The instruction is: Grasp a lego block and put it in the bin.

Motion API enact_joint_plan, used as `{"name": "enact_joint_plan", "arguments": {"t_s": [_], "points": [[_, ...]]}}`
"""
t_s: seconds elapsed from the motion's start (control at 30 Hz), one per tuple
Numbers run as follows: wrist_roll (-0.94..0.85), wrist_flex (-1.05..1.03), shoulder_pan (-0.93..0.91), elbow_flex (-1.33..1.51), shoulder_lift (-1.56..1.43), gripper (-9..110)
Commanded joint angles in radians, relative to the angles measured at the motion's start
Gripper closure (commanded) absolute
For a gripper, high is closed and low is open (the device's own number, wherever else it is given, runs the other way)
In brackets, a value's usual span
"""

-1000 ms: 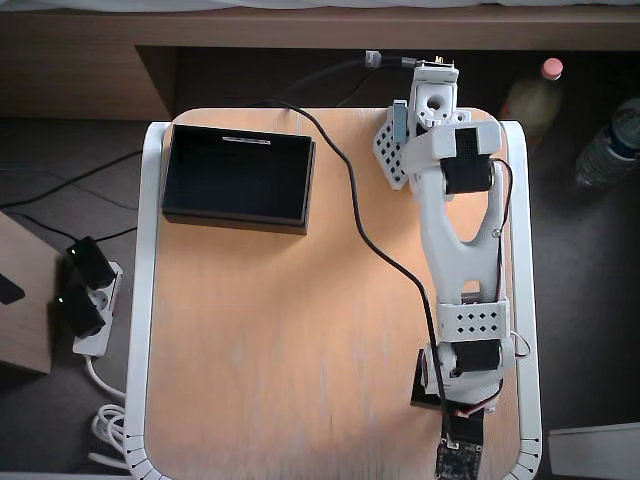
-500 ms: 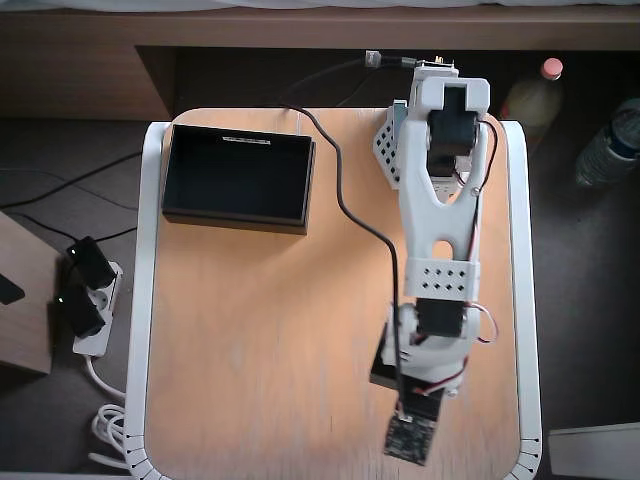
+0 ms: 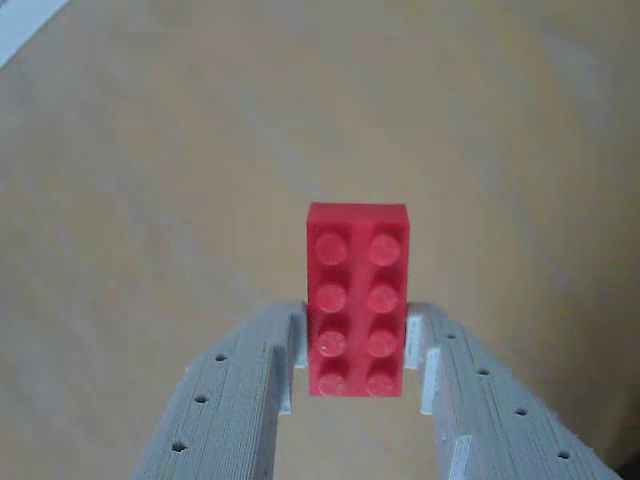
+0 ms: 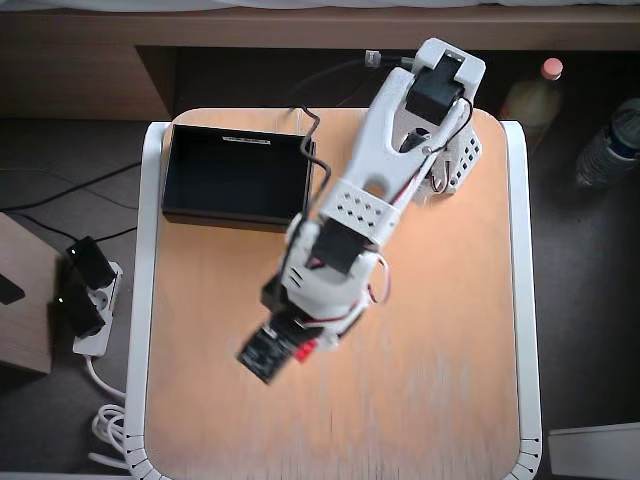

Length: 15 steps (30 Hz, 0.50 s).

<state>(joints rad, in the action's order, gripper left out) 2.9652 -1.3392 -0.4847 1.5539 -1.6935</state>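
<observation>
A small white robot arm (image 4: 385, 190) reaches across a pale wooden worktop (image 4: 440, 390), seen from above and from a camera on its wrist. In the wrist view, a bright red lego block (image 3: 357, 298) with eight studs sits in the lower middle of the frame, its near end clamped between the two grey fingers of the pincer (image 3: 357, 360); the far end sticks out beyond the fingertips. The worktop behind looks blurred and far off, so the block seems lifted clear of it. In the overhead view, only a sliver of red shows under the arm's tip, below the centre of the frame. The bin (image 4: 236, 178), a shallow black tray, lies at the upper left of that frame, well apart from the block, and looks empty. Judging by this, the grasp is done and the carry is in hand. The next move calls for swinging toward the upper left until the block hangs over the bin, then parting the fingers
</observation>
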Motion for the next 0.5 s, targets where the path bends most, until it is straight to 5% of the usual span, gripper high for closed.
{"name": "enact_joint_plan", "arguments": {"t_s": [0.0, 0.47], "points": [[0.012, -0.020, -0.118, -0.133, -0.140, 101], [0.118, -0.140, -0.522, -0.132, -0.224, 101]]}}
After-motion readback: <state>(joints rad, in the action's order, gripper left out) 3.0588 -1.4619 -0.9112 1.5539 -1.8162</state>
